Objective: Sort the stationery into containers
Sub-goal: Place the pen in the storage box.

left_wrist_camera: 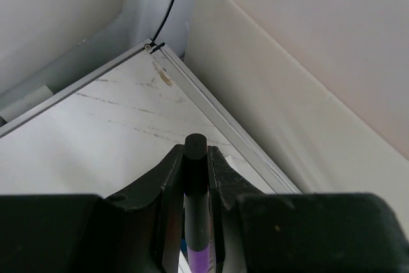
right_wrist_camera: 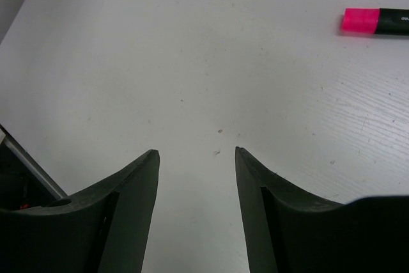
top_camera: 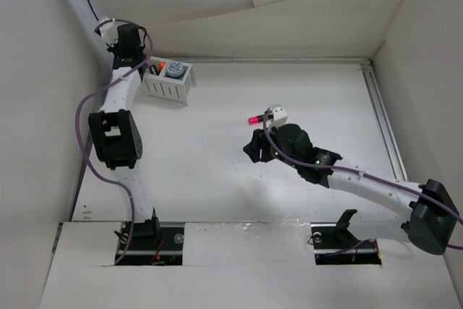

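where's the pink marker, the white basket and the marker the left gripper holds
pink marker (right_wrist_camera: 360, 21): right wrist view, pink end
white basket (top_camera: 168, 90): top external view, slatted front wall
held marker (left_wrist_camera: 195, 164): left wrist view, black barrel

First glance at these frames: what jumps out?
The left gripper, up in the far-left corner, is shut on a black marker with a purple end. The right gripper hangs open over bare table, a pink-ended marker lying close by. The white basket stands near the left gripper.

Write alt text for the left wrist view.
The left gripper is shut on a black marker pen, its black end poking out, purple lower down. Beyond lies a white table corner edged by metal rails and white walls.
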`<state>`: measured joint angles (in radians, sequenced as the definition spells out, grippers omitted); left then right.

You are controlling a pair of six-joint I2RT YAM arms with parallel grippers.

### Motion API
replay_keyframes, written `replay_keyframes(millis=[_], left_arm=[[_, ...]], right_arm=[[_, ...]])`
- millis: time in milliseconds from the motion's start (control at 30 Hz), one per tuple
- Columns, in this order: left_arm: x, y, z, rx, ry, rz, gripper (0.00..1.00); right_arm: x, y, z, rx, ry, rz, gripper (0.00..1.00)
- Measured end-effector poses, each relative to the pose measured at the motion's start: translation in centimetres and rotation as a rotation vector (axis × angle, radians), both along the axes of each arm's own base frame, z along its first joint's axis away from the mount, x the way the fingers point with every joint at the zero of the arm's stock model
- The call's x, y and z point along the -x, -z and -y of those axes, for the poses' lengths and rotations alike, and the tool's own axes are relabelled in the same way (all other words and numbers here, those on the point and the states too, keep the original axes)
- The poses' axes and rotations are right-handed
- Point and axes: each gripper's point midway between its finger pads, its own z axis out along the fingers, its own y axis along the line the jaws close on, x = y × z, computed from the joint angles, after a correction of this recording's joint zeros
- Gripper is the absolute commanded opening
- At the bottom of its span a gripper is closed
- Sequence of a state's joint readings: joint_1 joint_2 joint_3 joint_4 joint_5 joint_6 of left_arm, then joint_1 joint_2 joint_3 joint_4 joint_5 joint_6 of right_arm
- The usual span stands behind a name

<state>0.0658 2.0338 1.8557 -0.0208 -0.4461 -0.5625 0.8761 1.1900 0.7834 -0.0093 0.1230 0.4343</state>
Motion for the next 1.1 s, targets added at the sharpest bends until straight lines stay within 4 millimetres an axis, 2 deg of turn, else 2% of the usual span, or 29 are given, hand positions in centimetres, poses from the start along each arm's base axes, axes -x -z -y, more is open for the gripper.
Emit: replay_keyframes(millis=[300,533,800,1100], left_arm=[[-1.6,1.2,1.6,-0.046,0.023,-0.026,0.09],[-2.1,2.4,1.7,-0.053,0.028,-0.036,0.09],[-2.4,2.4,2.1,-0.063,0.041,-0.034,0.17],[-2.7,2.4,3.5,-0.082,0.069,-0.028,0.24]], right_arm=[[-0.3,0.8,-0.3,0.011,0.0,-0.008,0.57],[-0.6,1.0,-0.1,0.017,0.011,-0.01,0.57],[-1.1,1.2,0.2,0.023,0.03,-0.011,0.57],[-1.4,1.4,0.4,0.026,0.039,-0.011,0.57]])
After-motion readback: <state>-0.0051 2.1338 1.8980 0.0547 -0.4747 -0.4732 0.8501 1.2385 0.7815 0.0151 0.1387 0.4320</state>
